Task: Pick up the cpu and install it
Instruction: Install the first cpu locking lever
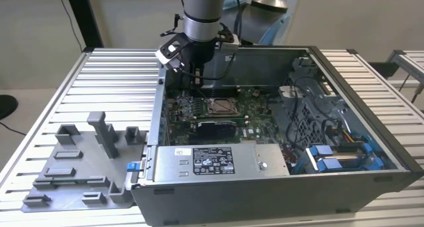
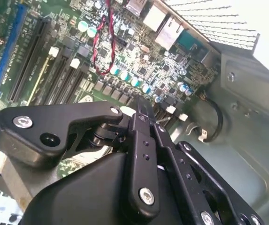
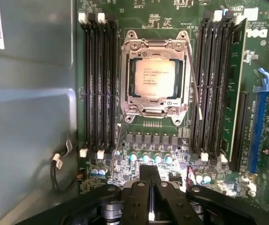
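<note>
cpu (image 3: 148, 77) inside socket frame (image 3: 154, 45); gripper (image 3: 148, 168) clenched empty above motherboard (image 3: 139, 14) beside it

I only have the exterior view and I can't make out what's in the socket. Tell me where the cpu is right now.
Observer: In the first wrist view the cpu lies flat in the socket with its silvery top up, and the metal frame sits around it.
Operator: Report the jaws.
Observer: In both wrist views the gripper has its jaws shut together with nothing between them. It is apart from the cpu.
</note>
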Controlling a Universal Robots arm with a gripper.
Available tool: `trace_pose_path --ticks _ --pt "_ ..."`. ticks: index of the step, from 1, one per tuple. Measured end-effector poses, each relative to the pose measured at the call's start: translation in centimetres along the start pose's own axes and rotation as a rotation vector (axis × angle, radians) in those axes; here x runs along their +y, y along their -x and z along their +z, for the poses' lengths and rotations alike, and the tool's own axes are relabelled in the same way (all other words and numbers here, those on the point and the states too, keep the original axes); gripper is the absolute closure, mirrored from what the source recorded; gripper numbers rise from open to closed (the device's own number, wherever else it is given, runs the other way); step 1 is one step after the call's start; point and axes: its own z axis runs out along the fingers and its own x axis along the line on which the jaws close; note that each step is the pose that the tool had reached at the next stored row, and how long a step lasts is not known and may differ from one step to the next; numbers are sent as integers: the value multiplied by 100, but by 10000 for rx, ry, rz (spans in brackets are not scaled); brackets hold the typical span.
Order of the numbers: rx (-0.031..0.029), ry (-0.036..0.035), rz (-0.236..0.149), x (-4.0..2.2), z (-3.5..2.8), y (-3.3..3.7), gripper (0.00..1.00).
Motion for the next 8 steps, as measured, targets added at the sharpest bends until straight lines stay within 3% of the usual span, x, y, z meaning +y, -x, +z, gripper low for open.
trace_pose_path --ticks 5,8 --pt "-1 53 -4 -29 96 -16 100" --pt "24 181 -18 -50 122 -25 100"
